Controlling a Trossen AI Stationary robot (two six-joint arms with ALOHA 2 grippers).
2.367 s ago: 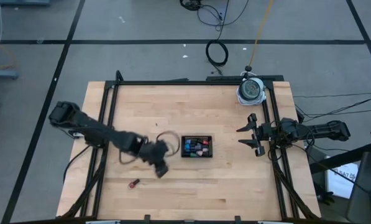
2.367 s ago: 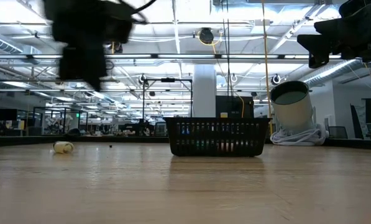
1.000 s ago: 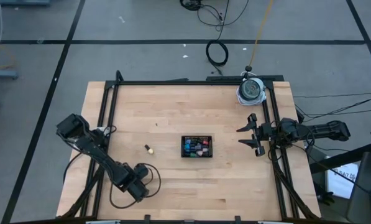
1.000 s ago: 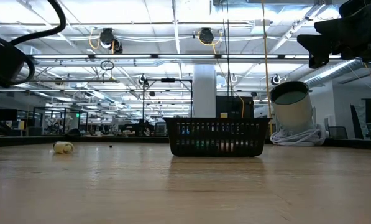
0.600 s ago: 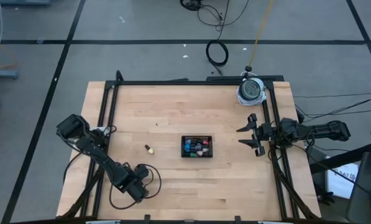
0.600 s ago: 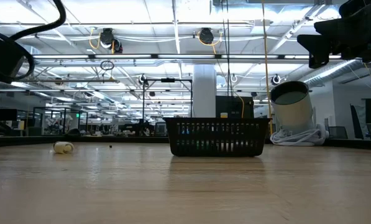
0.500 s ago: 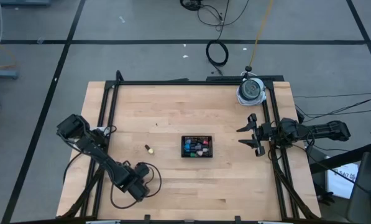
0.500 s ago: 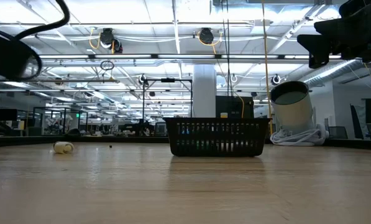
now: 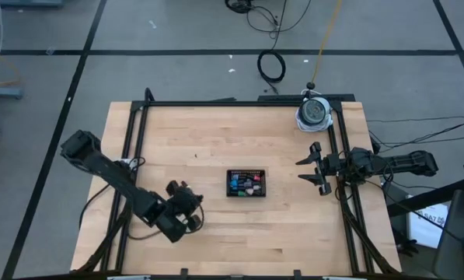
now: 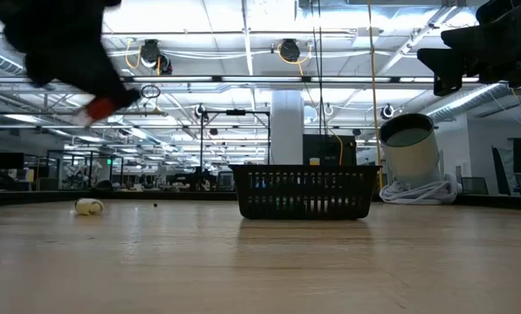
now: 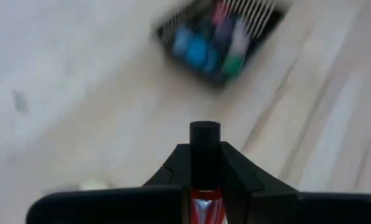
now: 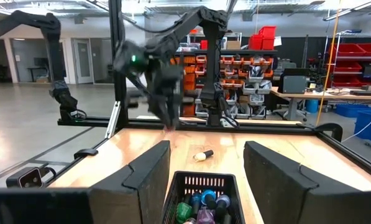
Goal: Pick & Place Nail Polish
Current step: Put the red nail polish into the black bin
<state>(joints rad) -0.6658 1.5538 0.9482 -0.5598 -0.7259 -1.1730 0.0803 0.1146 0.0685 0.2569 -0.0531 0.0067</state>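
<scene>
Our left gripper (image 11: 205,180) is pinching a little red bottle (image 11: 204,202) of nail polish. The fingers are pressed tight on its sides, and the dark cap (image 11: 205,140) sticks up between them. From above, we see this gripper over the table (image 9: 216,132), to the left of the black basket (image 9: 246,183).

The basket sits in the middle of the table. Other bottles (image 12: 201,205) are already inside it: blue, green, purple and pink ones. One more bottle, a pale one (image 12: 202,155), lies on its side on the wood, apart from the basket.

Our right gripper (image 9: 312,168) waits at the right edge of the table. Its fingers are spread wide and hold nothing.

We think the bottle is small, light and hard. It is probably glass, so it could crack if it fell far. Its smooth sides may be slippery. A good place to hold it is across the body, just under the cap, like now. The one lying down may roll, so we would grab it across its middle. We would lower the red one close to the basket before letting go.
</scene>
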